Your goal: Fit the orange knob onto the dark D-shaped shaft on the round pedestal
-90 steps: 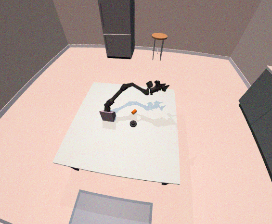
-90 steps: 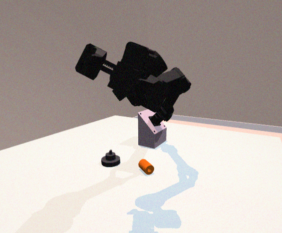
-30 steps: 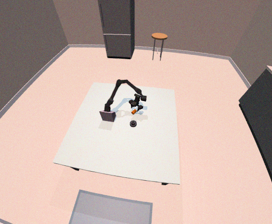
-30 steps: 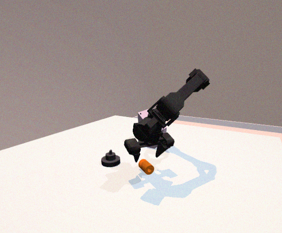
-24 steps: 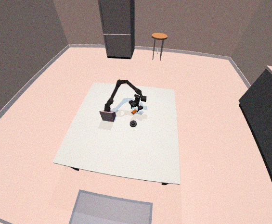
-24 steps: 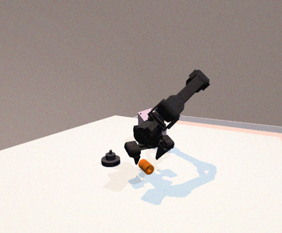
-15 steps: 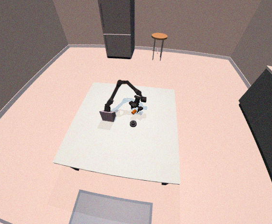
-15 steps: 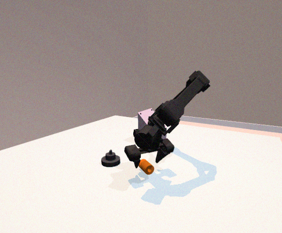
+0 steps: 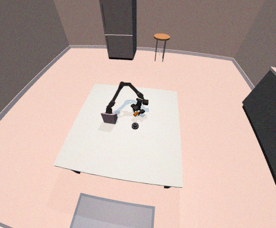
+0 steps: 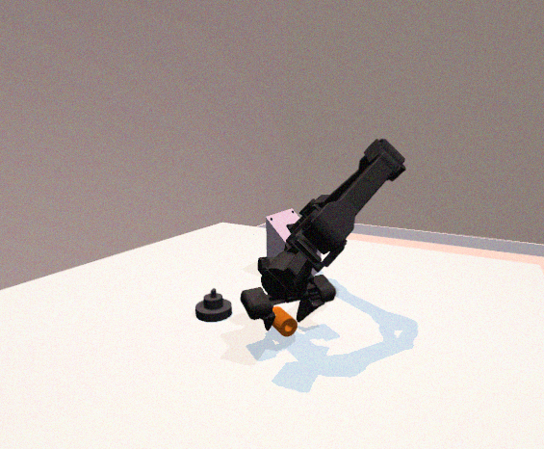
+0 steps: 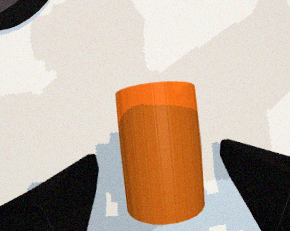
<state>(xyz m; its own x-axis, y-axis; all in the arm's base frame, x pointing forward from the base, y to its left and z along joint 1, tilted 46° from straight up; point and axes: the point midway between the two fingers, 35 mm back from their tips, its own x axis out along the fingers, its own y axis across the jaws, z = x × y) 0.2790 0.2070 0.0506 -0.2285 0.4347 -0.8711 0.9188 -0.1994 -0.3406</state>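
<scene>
The orange knob [image 9: 136, 114] [image 10: 280, 319] [image 11: 161, 169] lies on its side on the table. Its hollow end faces the exterior view; the hole's flat side cannot be made out. My gripper [image 9: 136, 112] [image 10: 283, 324] [image 11: 159, 155] is open and low over the knob, with one finger on each side. The wrist view shows a gap between the knob and each fingertip. The round dark pedestal [image 9: 135, 127] [image 10: 213, 312] [image 11: 16, 16] stands a short way from the knob, only its edge showing in the wrist view. Its shaft [image 10: 213, 292] points up, bare.
The arm's base is by a pinkish-grey block [image 9: 110, 118] [image 10: 274, 244] on the white table [image 9: 123, 151] [image 10: 117, 385]. Shadows of the arm fall around the knob. A stool [image 9: 161, 36] and a tall dark cabinet [image 9: 120, 29] stand beyond the table.
</scene>
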